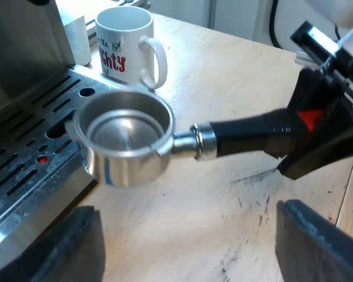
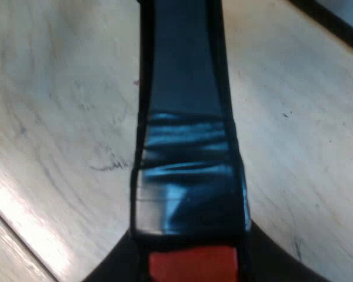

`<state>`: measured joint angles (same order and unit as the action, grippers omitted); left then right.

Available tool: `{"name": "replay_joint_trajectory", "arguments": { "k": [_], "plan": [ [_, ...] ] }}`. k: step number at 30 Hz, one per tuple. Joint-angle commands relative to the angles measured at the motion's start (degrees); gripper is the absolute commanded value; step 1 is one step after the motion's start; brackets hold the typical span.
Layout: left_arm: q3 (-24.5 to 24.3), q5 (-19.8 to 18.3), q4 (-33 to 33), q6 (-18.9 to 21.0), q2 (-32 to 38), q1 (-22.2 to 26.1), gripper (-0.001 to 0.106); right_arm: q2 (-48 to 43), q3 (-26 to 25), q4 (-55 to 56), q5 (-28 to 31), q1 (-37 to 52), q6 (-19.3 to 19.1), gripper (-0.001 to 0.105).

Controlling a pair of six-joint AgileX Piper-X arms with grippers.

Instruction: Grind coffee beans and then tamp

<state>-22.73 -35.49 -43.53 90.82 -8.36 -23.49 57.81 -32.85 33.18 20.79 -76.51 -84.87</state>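
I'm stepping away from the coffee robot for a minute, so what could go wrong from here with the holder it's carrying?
The right gripper grips the metal holder only at the handle's red end, so the metal basket end may sag or twist. The basket is close to the machine's drip tray and could knock its edge. The mug stands nearby; a wide swing might tip it.

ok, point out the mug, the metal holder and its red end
mug (image 1: 126, 56): left wrist view, printed side wall.
metal holder (image 1: 125, 134): left wrist view, basket floor.
red end (image 2: 193, 265): right wrist view, handle's end face.
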Motion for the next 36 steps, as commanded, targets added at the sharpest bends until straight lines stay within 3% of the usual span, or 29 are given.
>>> {"name": "replay_joint_trajectory", "arguments": {
  "k": [1, 2, 15, 19, 23, 28, 36],
  "plan": [
    [-0.41, -0.25, -0.29, -0.27, 0.35, -0.18, 0.064, -0.91, 2.03, -5.21, 0.21, 0.31, -5.36, 0.000],
    [-0.41, -0.25, -0.29, -0.27, 0.35, -0.18, 0.064, -0.91, 2.90, -6.05, -0.89, 0.31, -6.97, 0.000],
    [0.58, -0.25, 0.16, -0.27, 0.35, -0.18, 0.064, -0.91, 5.81, -9.35, -1.83, 0.60, -10.18, 0.000],
    [0.58, -0.25, 0.16, -0.27, 0.35, -0.18, 0.064, -0.74, 6.45, -11.47, -7.92, 3.91, -12.37, 0.000],
    [0.58, 0.20, 0.16, -0.27, 0.35, -0.18, 0.064, 0.02, 6.44, -11.52, -8.66, 8.39, -15.30, 0.000],
    [0.58, 1.14, 0.16, -0.27, -0.29, -0.18, 0.064, 1.78, 6.44, -11.44, -15.14, 11.09, -17.66, 0.000],
    [0.58, 1.14, 0.16, -0.27, -0.32, -0.18, 0.064, 6.60, 6.44, -11.61, -15.13, 11.07, -18.66, 0.000]
  ]
}}
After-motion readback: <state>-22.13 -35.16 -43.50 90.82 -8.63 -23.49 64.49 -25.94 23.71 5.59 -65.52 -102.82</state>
